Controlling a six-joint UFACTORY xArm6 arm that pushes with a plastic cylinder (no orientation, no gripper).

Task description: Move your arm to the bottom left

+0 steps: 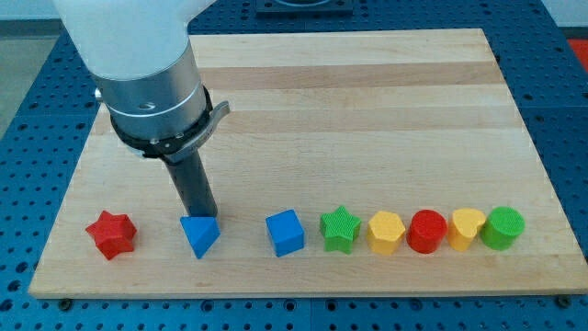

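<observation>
My dark rod comes down from the arm's grey cuff (pixel 156 97) at the view's upper left. My tip (pixel 204 217) rests at the top edge of the blue triangle block (pixel 199 236), touching or nearly touching it. A red star block (pixel 111 233) lies to the left of the triangle, near the bottom left. To the right of the triangle a row runs along the bottom: blue cube (pixel 285 233), green star (pixel 339 229), yellow hexagon (pixel 386 232), red cylinder (pixel 426 231), yellow heart-like block (pixel 467 229), green cylinder (pixel 503 227).
The wooden board (pixel 367 101) lies on a blue perforated table (pixel 28 138). The board's bottom edge runs just below the row of blocks.
</observation>
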